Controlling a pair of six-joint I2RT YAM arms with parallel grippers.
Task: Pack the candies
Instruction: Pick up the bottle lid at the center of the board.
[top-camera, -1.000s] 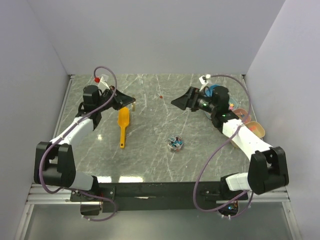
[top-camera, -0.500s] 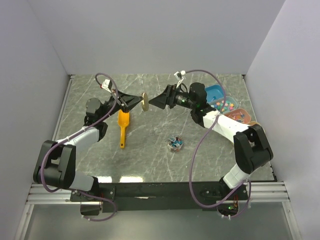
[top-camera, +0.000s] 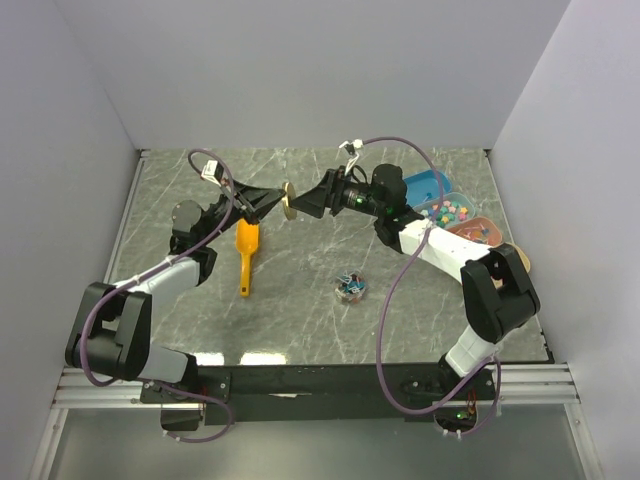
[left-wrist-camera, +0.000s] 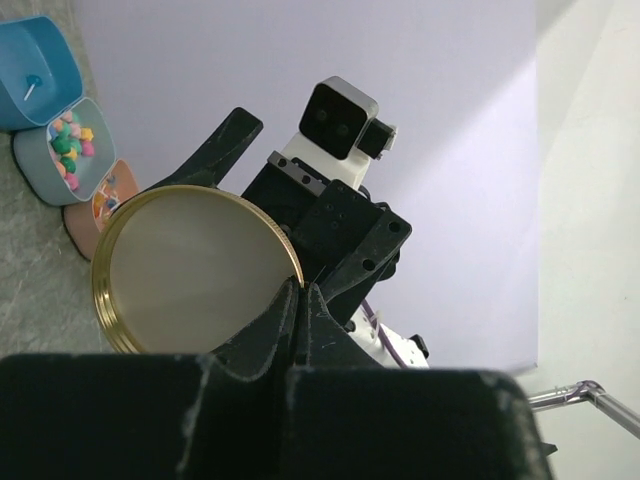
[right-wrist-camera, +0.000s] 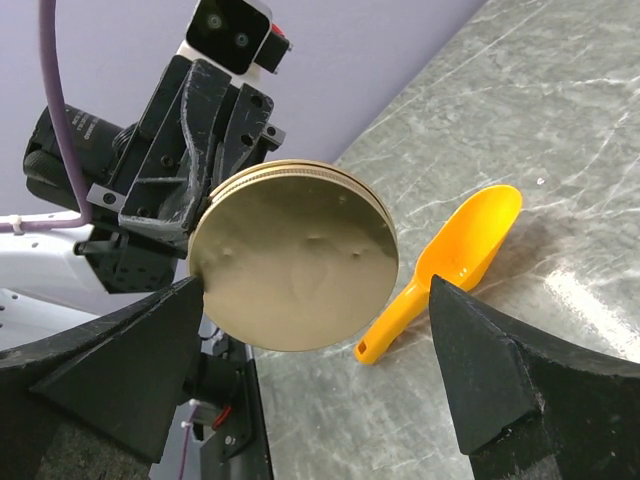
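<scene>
The candies (top-camera: 350, 287), blue and dark wrapped sweets, lie in a clear round jar on the marble table (top-camera: 310, 320) right of centre. My left gripper (top-camera: 277, 198) is shut on the rim of a round gold lid (top-camera: 288, 201) and holds it in the air, face toward the right arm. The left wrist view shows the lid (left-wrist-camera: 195, 265) pinched at its edge by the gripper (left-wrist-camera: 300, 290). My right gripper (top-camera: 312, 203) is open just in front of the lid. In the right wrist view the lid (right-wrist-camera: 295, 265) fills the gap of the gripper (right-wrist-camera: 318, 290).
An orange scoop (top-camera: 246, 255) lies on the table below the left gripper and shows in the right wrist view (right-wrist-camera: 450, 265). At the right edge stand a blue tub (top-camera: 428, 184), a tray of pastel sweets (top-camera: 452, 210) and a dish of orange-red sweets (top-camera: 482, 231).
Both arms have swung up and in toward each other. The left gripper has lifted the gold lid. The right gripper has closed in on it from the right, its jaws open.
</scene>
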